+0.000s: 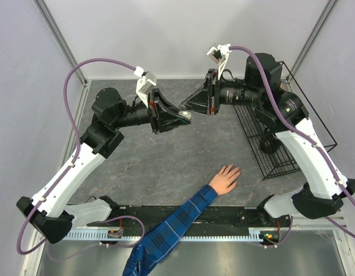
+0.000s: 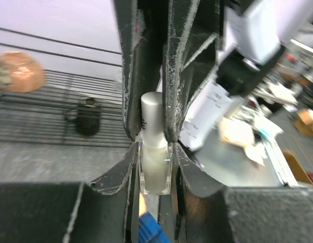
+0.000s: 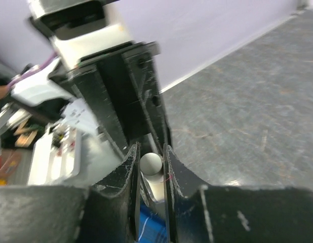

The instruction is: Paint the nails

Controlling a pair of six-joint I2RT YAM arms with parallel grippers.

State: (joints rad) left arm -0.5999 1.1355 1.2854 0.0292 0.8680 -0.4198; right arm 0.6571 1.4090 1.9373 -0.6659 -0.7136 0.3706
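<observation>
Holding polish bottle (image 2: 155, 174) in left jaws | right jaws pinched narrow on its cap (image 2: 152, 114) | hand (image 1: 226, 177) flat on counter (image 1: 166, 161)

The left arm (image 1: 68, 175) and right arm (image 1: 315, 161) wear white shells over black joints and bases. A purple cable (image 1: 66, 86) arcs along each to a white wrist camera block (image 1: 144, 80). The black fingers (image 2: 118, 174) are scuffed pale at the edges.

Bottle (image 2: 155, 172) glossy glass; cap (image 2: 152, 114) matt silver; tabletop (image 1: 166, 167) mottled grey.
</observation>
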